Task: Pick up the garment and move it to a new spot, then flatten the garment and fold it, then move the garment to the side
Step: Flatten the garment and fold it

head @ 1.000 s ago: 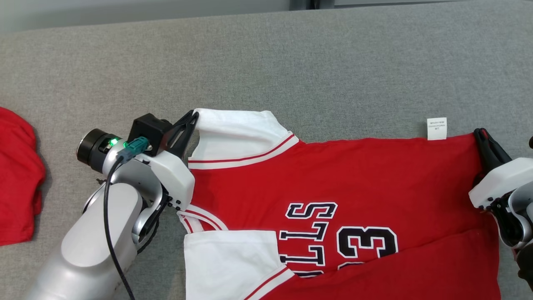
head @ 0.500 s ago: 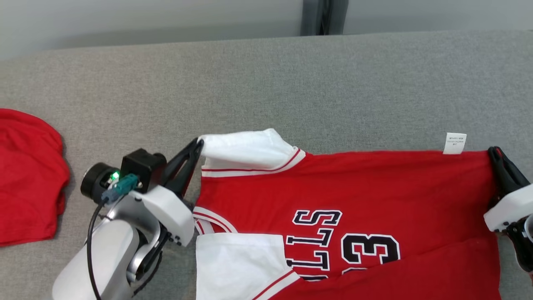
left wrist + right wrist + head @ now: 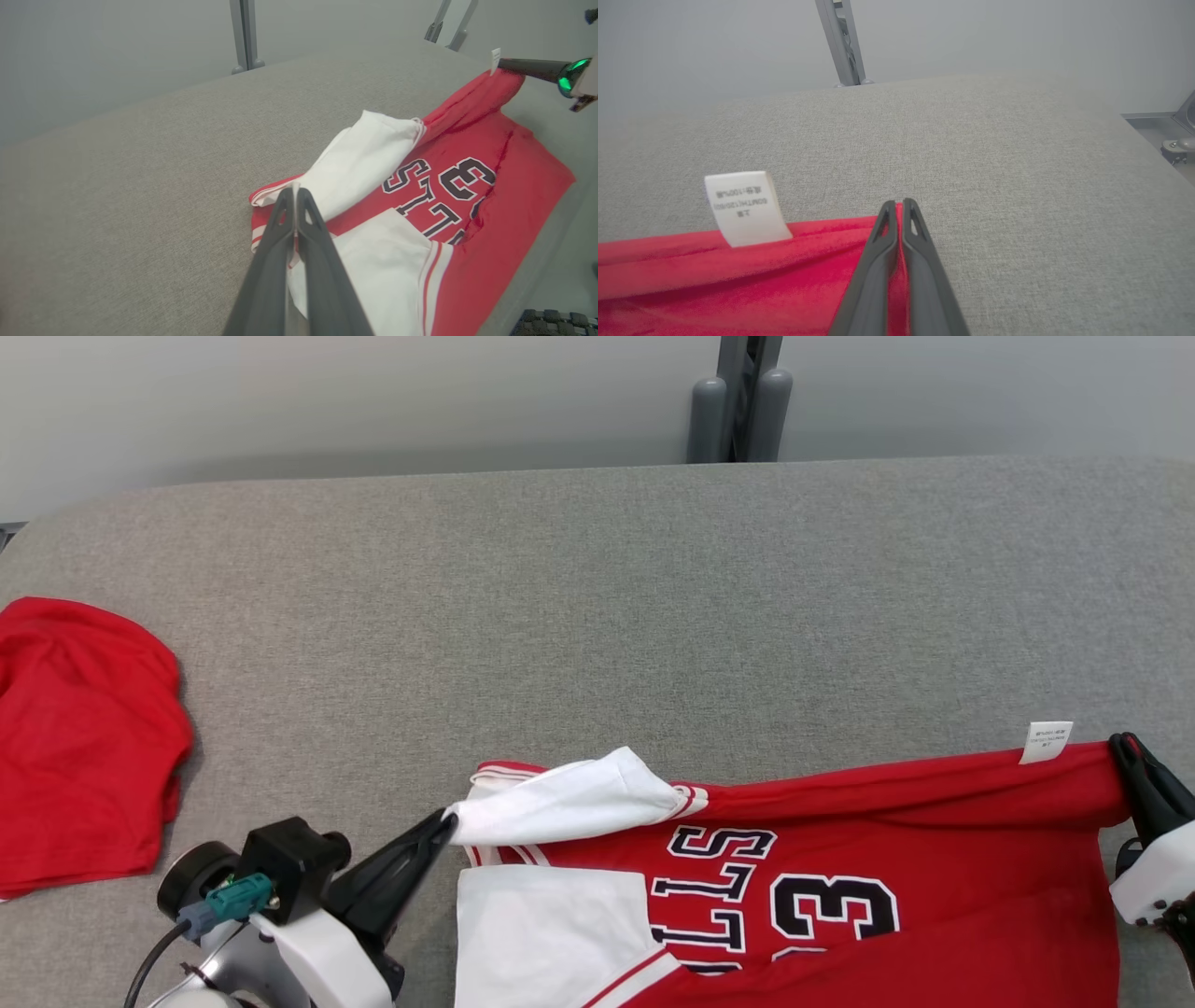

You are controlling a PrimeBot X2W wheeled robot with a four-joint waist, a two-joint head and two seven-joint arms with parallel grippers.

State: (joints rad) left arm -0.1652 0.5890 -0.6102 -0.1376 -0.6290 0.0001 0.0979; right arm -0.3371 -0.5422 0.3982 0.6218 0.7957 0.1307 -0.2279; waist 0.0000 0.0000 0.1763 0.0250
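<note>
Jersey gripped along its far edge; left gripper clenched on white sleeve, right gripper on red hem; lower both nearward together so you keep it taut.

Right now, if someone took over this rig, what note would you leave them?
Left hand: shut on the white sleeve of the jersey.
Right hand: shut on its corner by the care label.
The jersey is on the grey table, far edge lifted. Another red garment lies far left.
Done: spread out, fold begun.
Left: finish folding, move it aside.
</note>
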